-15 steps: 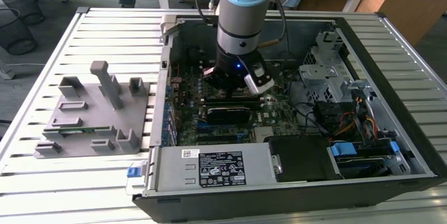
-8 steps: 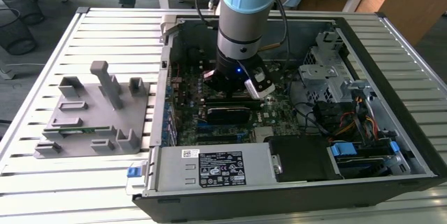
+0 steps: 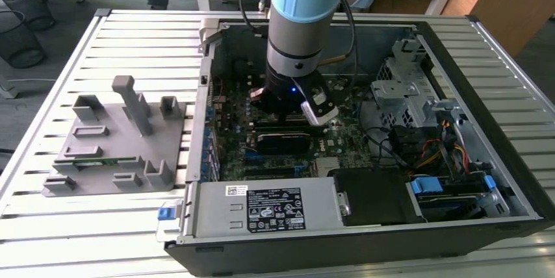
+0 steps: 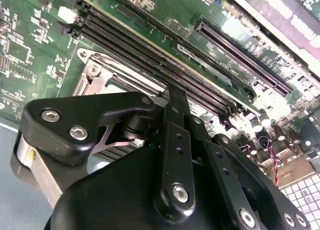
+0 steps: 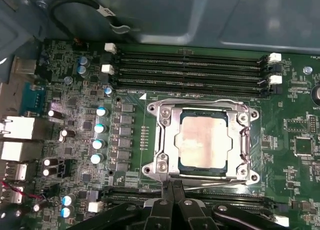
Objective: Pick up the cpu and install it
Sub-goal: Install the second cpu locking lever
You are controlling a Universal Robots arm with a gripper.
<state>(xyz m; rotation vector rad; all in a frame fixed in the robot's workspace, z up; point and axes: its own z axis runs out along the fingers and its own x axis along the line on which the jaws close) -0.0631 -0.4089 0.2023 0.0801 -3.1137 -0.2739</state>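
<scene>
The cpu [image 5: 205, 142] lies flat in its socket on the green motherboard, silver top up, with the metal socket frame [image 5: 160, 140] around it. My gripper [image 5: 172, 189] is at the frame's edge, beside the chip and not over it. Its two black fingers are pressed together with nothing visible between them. In the second wrist view the fingertips [image 4: 174, 97] point down at the socket frame [image 4: 107, 72]. In the exterior view the arm reaches down into the open computer case, and the gripper [image 3: 293, 121] hangs low over the motherboard [image 3: 347, 138].
Empty memory slots [image 5: 190, 69] run along the socket's far side, and more slots lie beside the fingers. A grey fixture tray [image 3: 113, 141] holding a green memory stick [image 3: 87, 159] sits at the exterior view's left. A power supply [image 3: 260, 206], a drive cage and cables [image 3: 425, 141] crowd the case.
</scene>
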